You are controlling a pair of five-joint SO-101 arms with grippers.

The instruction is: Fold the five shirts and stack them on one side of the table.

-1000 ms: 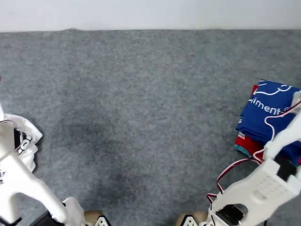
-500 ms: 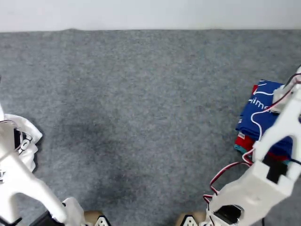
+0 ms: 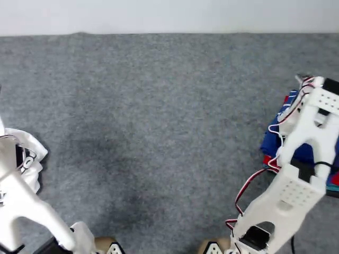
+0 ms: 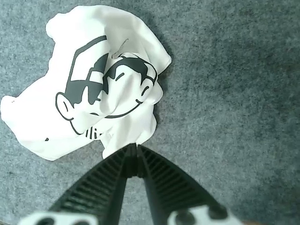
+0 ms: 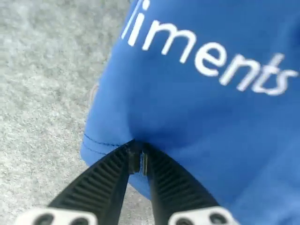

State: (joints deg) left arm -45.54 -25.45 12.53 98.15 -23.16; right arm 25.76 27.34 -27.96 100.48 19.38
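Your left gripper (image 4: 135, 157) has its black ribbed jaws pressed together, their tips hovering well above the lower edge of the crumpled white cotton shirt with a black cartoon face print (image 4: 101, 86). No cloth is caught between them. That shirt lies unfolded in a loose heap on the grey felt-like table cover (image 3: 159, 106). In the high view it sits at the table's left edge (image 3: 30, 153), partly under the white left arm (image 3: 24, 203).

Your right gripper (image 5: 137, 159) is closed too, pinching a small pucker at the folded edge of the blue shirt with white lettering (image 5: 211, 117). The cloth wrinkles where the tips bite it. From above, the white right arm (image 3: 299, 169) stretches over the stack at the table's right edge and hides most of it. The blue shirt (image 3: 271, 138) shows just beside the arm, lying on top, with a strip of red cloth (image 3: 268, 159) peeking out beneath it. The two shirts' places are well apart, at opposite sides of the table.
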